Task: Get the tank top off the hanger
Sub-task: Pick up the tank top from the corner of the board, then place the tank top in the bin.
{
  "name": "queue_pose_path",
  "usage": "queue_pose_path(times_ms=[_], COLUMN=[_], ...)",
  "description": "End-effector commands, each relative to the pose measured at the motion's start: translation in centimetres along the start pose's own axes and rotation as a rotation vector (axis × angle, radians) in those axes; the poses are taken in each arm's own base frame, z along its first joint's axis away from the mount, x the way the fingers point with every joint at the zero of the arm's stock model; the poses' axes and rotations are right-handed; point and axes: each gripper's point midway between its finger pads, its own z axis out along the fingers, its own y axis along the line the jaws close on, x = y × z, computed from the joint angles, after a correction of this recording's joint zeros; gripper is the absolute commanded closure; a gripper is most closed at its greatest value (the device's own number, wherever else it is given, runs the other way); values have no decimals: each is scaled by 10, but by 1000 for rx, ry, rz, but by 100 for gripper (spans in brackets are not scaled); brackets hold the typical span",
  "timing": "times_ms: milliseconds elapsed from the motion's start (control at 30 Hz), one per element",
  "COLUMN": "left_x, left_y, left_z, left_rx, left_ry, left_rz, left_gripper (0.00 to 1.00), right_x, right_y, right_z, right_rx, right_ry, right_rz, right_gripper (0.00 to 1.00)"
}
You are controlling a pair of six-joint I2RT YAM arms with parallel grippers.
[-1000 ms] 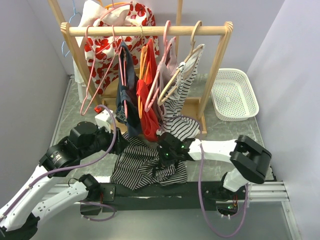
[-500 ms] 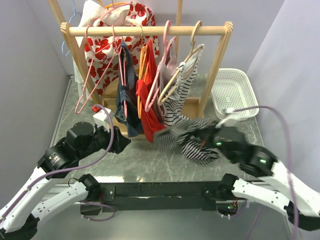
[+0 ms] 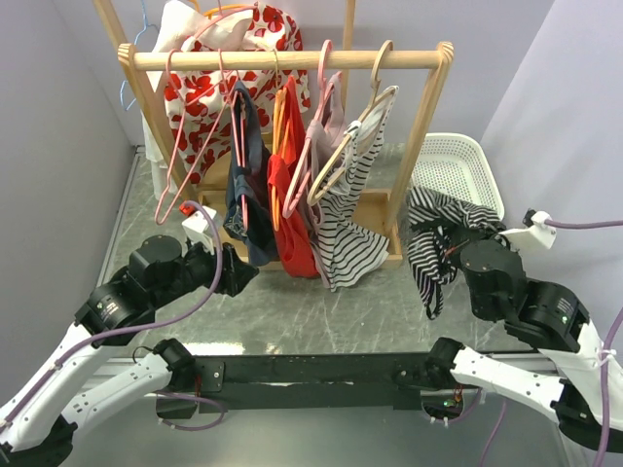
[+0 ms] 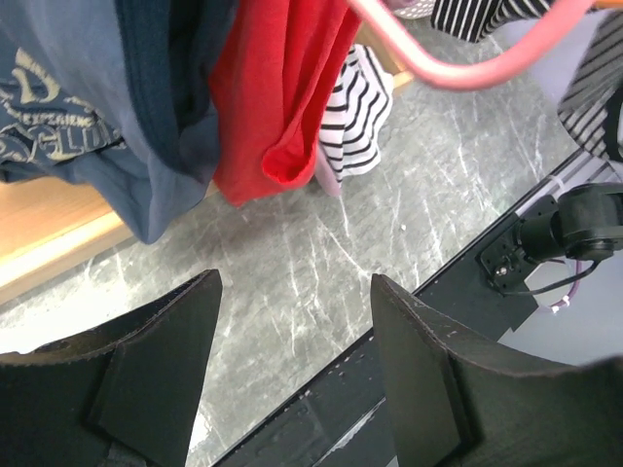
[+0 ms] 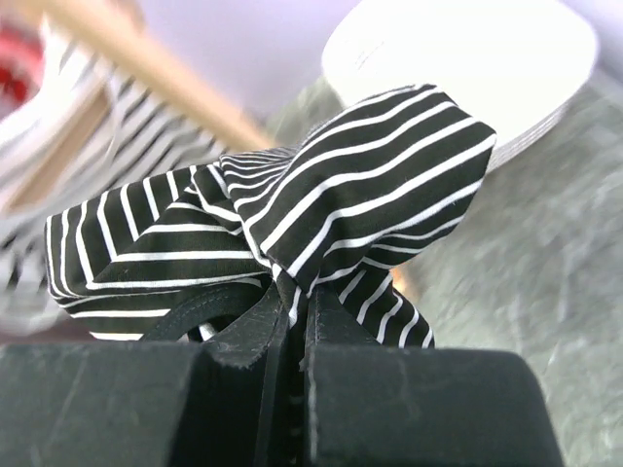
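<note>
Looking at a black-and-white striped tank top (image 3: 430, 258): soft stretchy knit, scrunched into a knot up top with one long tail drooping toward the grey marbled table (image 3: 292, 311). Off its hanger already, held up in the air on the right side, well apart from the wooden rack (image 3: 292, 60). Pinched tight in the right gripper (image 5: 297, 316) (fingers pressed together, fabric bulging out above them).

From the top camera, overlaps the near-left corner of the white basket (image 3: 492, 199). Can't tell if actually touching it or just hanging in front. Plastic, rectangular, rounded corners, little holes all over.

Over on the other side, left gripper (image 4: 292, 292) spread wide with nothing between the matte black fingers, hovering well above the table just under a red top (image 4: 282, 88) and a blue shirt (image 4: 97, 146) with faded pale lettering. Smooth glossy pink hanger (image 4: 458, 73) curving across the top of that wrist view.

Up on the rack: a red-and-white floral piece (image 3: 195, 92), plus a white striped top (image 3: 346, 248) on a wooden hanger (image 3: 350, 136).
</note>
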Motion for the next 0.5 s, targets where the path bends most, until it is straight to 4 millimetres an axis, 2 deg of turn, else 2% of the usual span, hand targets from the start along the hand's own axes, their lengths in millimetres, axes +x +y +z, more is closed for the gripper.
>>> queue_pose_path(times_ms=[0,67,100,133,167,200,233,267,300,333,367,400,433,467], left_x=[-13,-19,-22,-23,-27,-29,-30,-33,-35,-36,-36,-40,-40,-40], left_y=[-12,-17,-18,-21,-23,-24,-24,-25,-25,-25,-26,-27,-28,-29], left_z=[3,2,2,2,1,1,0,-1,-1,-2,-3,-3,-3,-2], left_rx=[62,82,89,105,106,106,105,107,105,103,108,112,118,121], left_ry=[-46,-61,-66,-62,-58,-57,-56,-63,-69,-74,-79,-94,-100,-100], left_rz=[33,41,52,61,67,74,79,81,81,77,76,74,70,69], left_gripper=[31,29,28,28,27,22,22,21,18,16,11,4,1,1], right_x=[-48,-51,-54,-58,-61,-71,-70,-74,-86,-88,-84,-94,-92,-89], right_y=[-9,-4,-15,3,6,-6,10,8,14,7,21,32,25,37], right_z=[16,33,46,59,67,78,94,105,112,138,153,164,193,206], right_rx=[183,252,314,250,231,266,205,212,198,242,161,120,138,74], right_ry=[-272,-305,-327,-309,-305,-335,-304,-295,-299,-279,-222,-214,-191,-148], right_rz=[78,49,43,52,65,77,81,82,91,69,54,67,60,52], right_gripper=[100,100,100,100,100,100,100,100,100,100,100,100,100,100])
